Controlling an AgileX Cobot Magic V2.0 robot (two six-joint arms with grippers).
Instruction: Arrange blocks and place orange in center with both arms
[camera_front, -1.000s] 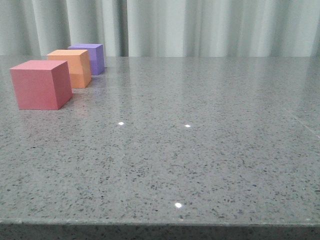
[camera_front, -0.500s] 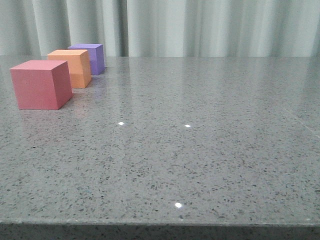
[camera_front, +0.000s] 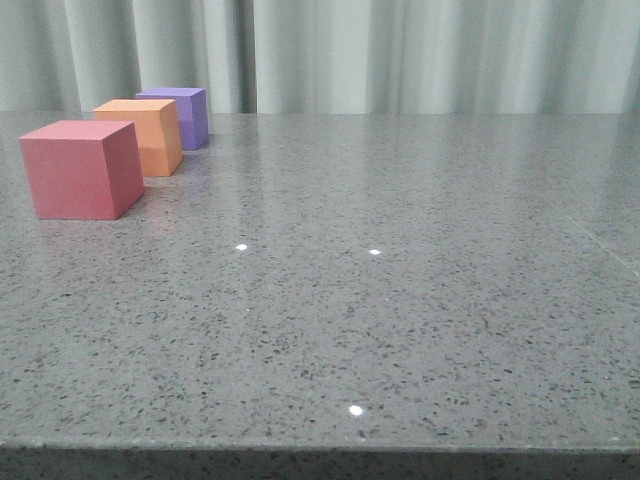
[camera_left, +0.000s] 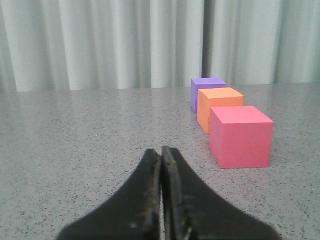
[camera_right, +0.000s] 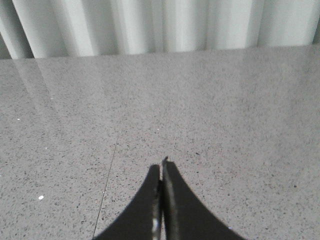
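Three cubes stand in a row at the table's far left: a pinkish-red cube (camera_front: 80, 168) nearest, the orange cube (camera_front: 143, 135) behind it, a purple cube (camera_front: 180, 115) farthest. All three also show in the left wrist view: pinkish-red (camera_left: 241, 136), orange (camera_left: 218, 107), purple (camera_left: 206, 91). My left gripper (camera_left: 161, 150) is shut and empty, low over the table, short of the pinkish-red cube and off to its side. My right gripper (camera_right: 161, 164) is shut and empty over bare table. Neither gripper shows in the front view.
The grey speckled stone table (camera_front: 400, 300) runs back to a pale curtain (camera_front: 420, 55). A thin seam line (camera_right: 107, 185) crosses the table beside the right gripper. The table's front edge (camera_front: 320, 447) is near the camera.
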